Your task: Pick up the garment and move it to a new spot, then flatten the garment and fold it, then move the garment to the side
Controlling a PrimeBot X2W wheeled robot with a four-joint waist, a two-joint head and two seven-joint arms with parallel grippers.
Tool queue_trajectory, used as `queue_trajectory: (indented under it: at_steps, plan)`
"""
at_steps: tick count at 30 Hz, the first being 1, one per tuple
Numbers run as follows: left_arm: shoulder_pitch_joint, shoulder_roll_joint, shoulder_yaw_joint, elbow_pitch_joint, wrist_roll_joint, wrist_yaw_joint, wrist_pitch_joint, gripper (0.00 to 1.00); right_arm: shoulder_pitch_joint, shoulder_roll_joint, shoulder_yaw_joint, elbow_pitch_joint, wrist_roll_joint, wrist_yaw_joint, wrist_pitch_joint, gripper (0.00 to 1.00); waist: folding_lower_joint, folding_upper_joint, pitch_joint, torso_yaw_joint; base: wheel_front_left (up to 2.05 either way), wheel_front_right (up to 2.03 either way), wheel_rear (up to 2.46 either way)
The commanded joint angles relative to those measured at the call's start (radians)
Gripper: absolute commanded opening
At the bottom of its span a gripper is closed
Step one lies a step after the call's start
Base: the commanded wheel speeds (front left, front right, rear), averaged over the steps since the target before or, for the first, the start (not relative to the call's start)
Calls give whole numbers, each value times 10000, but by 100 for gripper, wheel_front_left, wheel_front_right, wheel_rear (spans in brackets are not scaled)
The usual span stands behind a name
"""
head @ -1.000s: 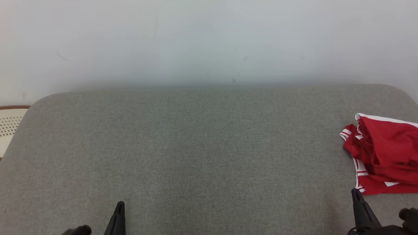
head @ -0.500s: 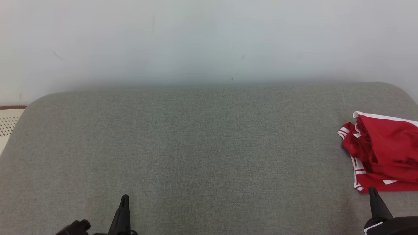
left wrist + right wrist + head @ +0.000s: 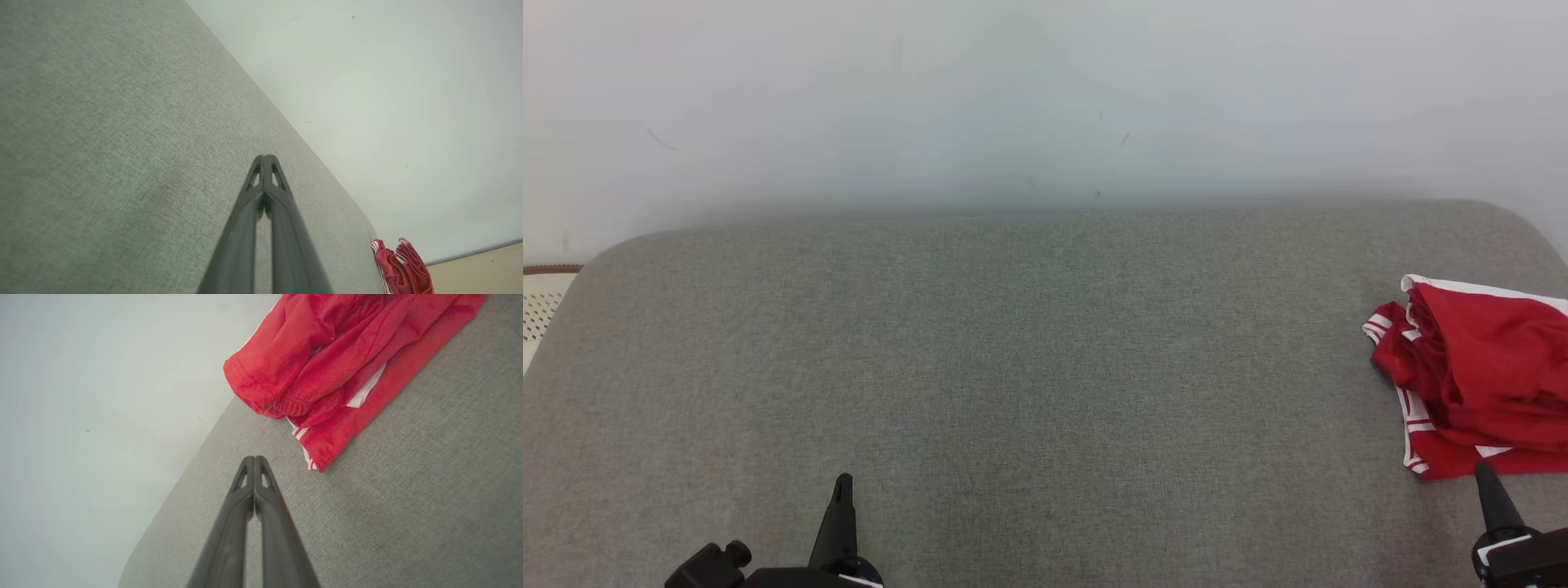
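Right claw [image 3: 1480,467], pressed together like left claw [image 3: 843,480], has slid toward 4 o'clock, just beside the bunched red white-striped fabric garment [image 3: 1486,367] at 3 o'clock; whether it is reaching for the garment or leaving it is unclear.

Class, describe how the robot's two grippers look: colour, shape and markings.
The left gripper and right gripper each have two long, slim dark grey fingers tapering to tips with small triangular cut-outs. Their black bases carry white edging.

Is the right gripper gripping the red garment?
No: the right gripper is shut on nothing, its tips short of the red garment lying on the grey cushion.
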Motion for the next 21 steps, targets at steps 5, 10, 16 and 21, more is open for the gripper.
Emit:
queue_trajectory:
  at_steps: [5,10,16,21]
  plan:
    - [-428,-28,-100,104,-783,-136,-41,0,-431,-163,-406,287,757,3,275,0,-1,-1,19,-30,0,0,0]
    - [-570,-76,-181,233,-1361,-234,-44,0,-642,-199,-703,583,1299,3,499,0,-1,-1,36,-59,0,0,0]
    - [-732,-130,-277,388,-2032,-351,-49,0,-886,-241,-1046,923,1915,3,767,0,-1,-1,58,-94,0,0,0]
    - [-867,-179,-355,503,-2550,-440,-50,0,-1081,-271,-1321,1191,2399,3,977,0,-1,-1,75,-123,0,0,0]
